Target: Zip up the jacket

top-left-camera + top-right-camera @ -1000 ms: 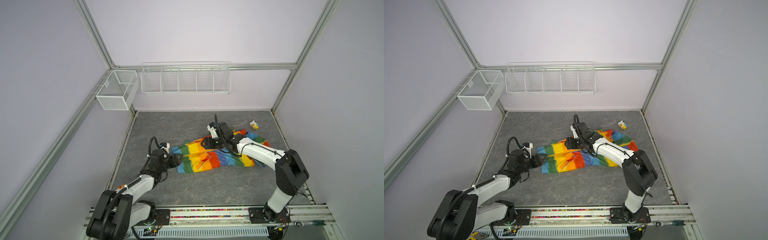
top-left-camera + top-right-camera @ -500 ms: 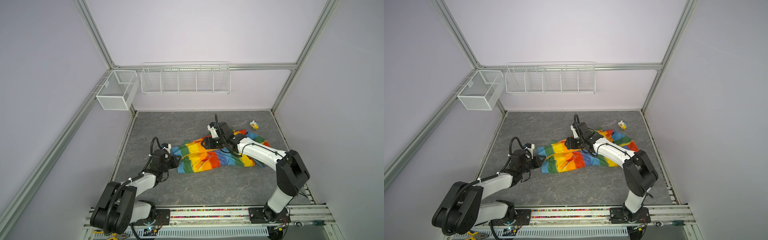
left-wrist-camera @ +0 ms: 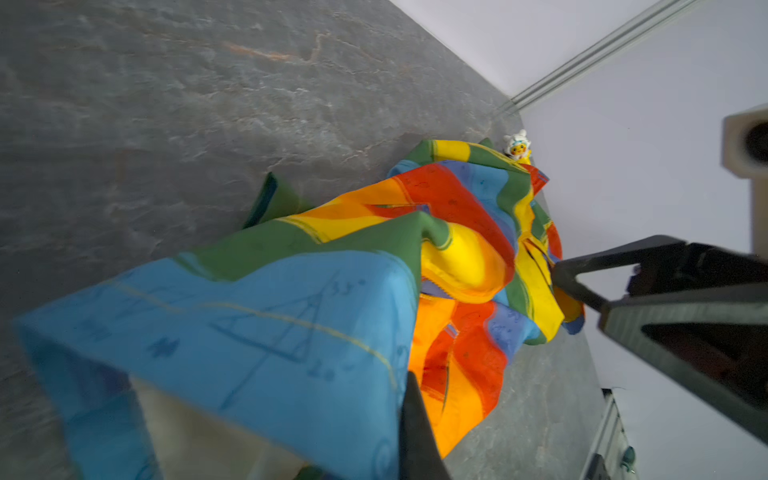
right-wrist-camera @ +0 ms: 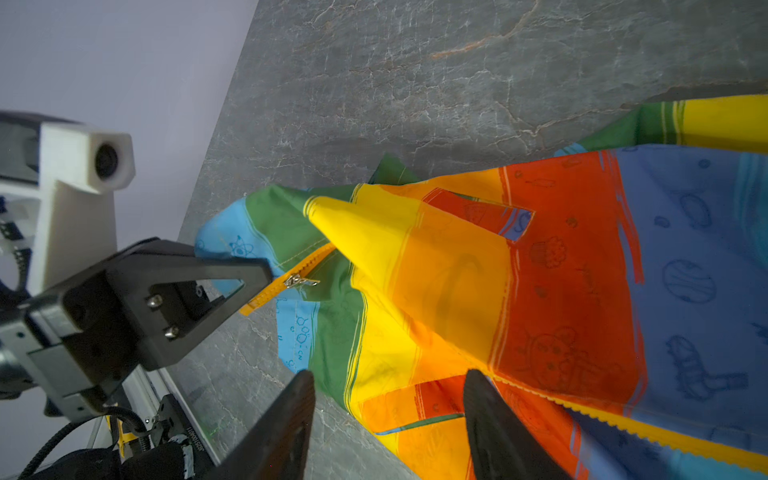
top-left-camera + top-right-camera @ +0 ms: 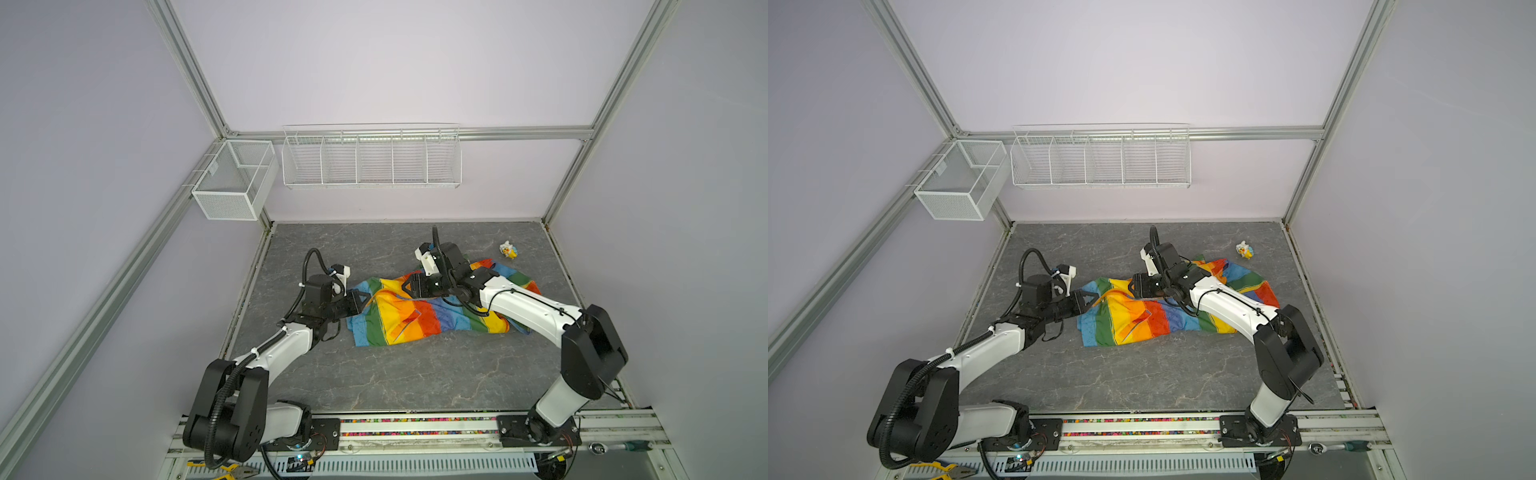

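The jacket (image 5: 428, 307) is lying crumpled near the middle of the desk (image 5: 395, 374), between the two arms, and most of its front is being left open. In the right wrist view the zipper slider (image 4: 300, 281) is sitting close to the bottom end of the orange zipper tape (image 4: 266, 297), while a loose toothed edge (image 4: 648, 434) is running off separately across the fabric. The zipping is therefore judged to be barely begun, if at all, and nearly the whole run is left to be closed. The bottom end of the tape is being pinched by the left pincer (image 4: 268, 271), its jaws pressed together, seemingly to anchor the hem. The right pincer (image 4: 388, 382) is being held spread just over the orange stripe, gripping nothing, and the slider is not yet taken. A small toy (image 5: 508, 250) is lying well apart, near the desk's far corner.
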Robot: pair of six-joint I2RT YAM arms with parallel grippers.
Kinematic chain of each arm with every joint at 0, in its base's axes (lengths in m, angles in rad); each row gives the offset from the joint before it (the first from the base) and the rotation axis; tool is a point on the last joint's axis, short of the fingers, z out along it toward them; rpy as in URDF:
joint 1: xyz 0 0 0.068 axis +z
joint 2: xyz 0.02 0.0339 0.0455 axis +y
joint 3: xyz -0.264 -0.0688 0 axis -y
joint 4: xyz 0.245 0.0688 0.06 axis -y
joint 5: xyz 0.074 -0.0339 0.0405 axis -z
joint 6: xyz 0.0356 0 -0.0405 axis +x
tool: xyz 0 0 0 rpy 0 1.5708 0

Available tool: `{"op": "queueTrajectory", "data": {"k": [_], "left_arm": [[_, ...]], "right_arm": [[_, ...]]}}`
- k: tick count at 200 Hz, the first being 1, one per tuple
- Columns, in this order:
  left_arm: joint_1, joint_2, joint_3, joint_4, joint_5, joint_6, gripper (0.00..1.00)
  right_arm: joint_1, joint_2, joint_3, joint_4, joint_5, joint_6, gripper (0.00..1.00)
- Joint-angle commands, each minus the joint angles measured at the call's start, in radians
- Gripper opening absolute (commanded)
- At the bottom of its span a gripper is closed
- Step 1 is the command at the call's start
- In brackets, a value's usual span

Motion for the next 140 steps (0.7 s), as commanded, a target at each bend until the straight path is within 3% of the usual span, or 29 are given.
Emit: {"op": "queueTrajectory", "data": {"k": [1,65,140], "left_arm": [[0.001,0.059,0.067,-0.092,0.150,-0.016,0.00],[0.029,0.142,0.142,-0.085,0.356,-0.130,0.00],[0.102,0.100,0.152,-0.079,0.438,-0.241,0.00]], "right_arm": [[0.017,0.003,-0.017,0.046,-0.076,-0.008,0.57],[0.025,0.001,-0.091,0.183,-0.176,0.059,0.59],[0.025,0.014,-0.123,0.323,-0.236,0.164,0.61]]}}
